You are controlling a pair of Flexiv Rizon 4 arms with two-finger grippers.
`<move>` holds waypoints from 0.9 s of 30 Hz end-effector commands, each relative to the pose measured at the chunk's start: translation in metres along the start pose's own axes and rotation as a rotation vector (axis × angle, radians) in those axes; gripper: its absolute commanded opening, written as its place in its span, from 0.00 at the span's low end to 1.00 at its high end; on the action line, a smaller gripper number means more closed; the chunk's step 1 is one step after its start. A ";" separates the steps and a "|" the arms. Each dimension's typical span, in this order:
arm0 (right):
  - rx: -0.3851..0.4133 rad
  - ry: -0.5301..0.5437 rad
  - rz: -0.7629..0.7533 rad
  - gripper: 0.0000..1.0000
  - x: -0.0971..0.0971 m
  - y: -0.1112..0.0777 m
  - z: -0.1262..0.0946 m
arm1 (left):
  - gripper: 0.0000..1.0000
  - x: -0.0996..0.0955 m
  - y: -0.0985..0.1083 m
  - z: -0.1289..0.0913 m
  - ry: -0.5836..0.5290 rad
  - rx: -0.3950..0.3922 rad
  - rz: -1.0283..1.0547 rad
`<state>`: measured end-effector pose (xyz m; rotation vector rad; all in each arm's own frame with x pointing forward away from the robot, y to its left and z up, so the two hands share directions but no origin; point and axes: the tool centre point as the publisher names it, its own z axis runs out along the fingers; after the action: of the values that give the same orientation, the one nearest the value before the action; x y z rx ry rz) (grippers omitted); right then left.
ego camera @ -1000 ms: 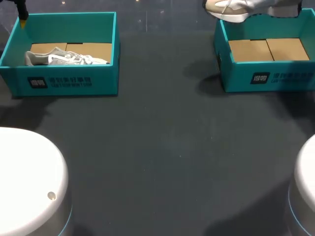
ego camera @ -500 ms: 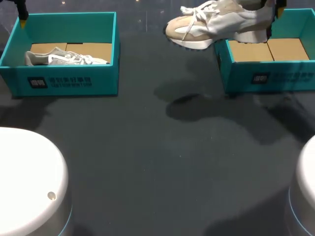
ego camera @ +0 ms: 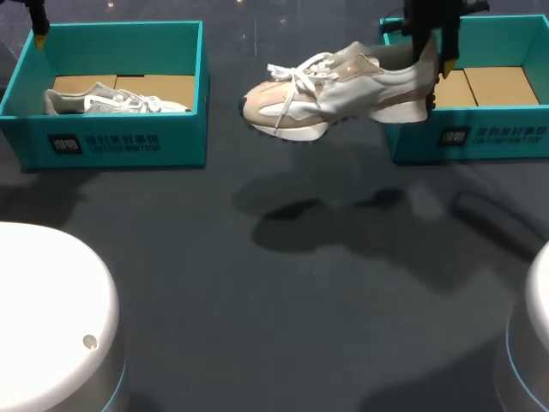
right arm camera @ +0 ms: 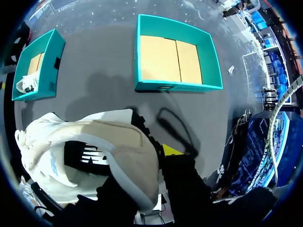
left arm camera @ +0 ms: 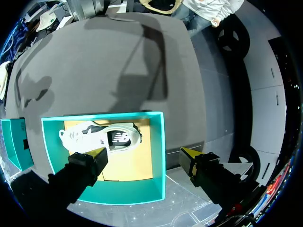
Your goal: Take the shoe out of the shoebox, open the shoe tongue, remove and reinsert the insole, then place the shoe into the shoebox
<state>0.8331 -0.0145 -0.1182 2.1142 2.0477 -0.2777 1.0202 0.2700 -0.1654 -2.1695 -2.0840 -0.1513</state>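
While right claw [ego camera: 431, 53] clamps shoe [ego camera: 326, 94] heel above surface [ego camera: 257, 300], we near end of take-out; next: set down; left claw [left arm camera: 143, 153] wide.

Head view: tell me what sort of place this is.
Probably a robot test bench for shoe handling: a dark table, a teal left box and right box, and the right gripper holding a shoe in mid-air.

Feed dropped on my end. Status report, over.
Right gripper shut on beige sneaker at the heel, airborne beside right shoebox. Left gripper open over left shoebox, grey sneaker inside. Nothing seen in the way.
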 end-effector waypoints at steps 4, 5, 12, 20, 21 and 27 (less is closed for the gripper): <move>-0.070 0.009 0.001 0.00 -0.004 -0.004 0.000 | 1.00 0.001 0.000 0.000 0.001 0.000 0.002; -0.070 0.009 0.001 0.00 -0.004 -0.004 0.000 | 1.00 0.001 0.000 0.000 0.001 0.000 0.002; -0.070 0.009 0.001 0.00 -0.004 -0.004 0.000 | 1.00 0.001 0.000 0.000 0.001 0.000 0.002; 0.000 -0.079 -0.028 0.00 0.051 -0.068 0.025 | 1.00 0.001 0.000 0.000 0.001 0.000 0.002; 0.007 -0.082 -0.036 0.00 0.057 -0.076 0.030 | 1.00 0.001 0.000 0.000 0.001 0.000 0.002; 0.009 -0.101 -0.002 0.00 0.080 -0.113 0.053 | 1.00 0.001 0.000 0.000 0.001 0.000 0.002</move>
<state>0.7334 0.0413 -0.1762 2.0633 2.0196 -0.3811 1.0202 0.2701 -0.1654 -2.1694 -2.0841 -0.1512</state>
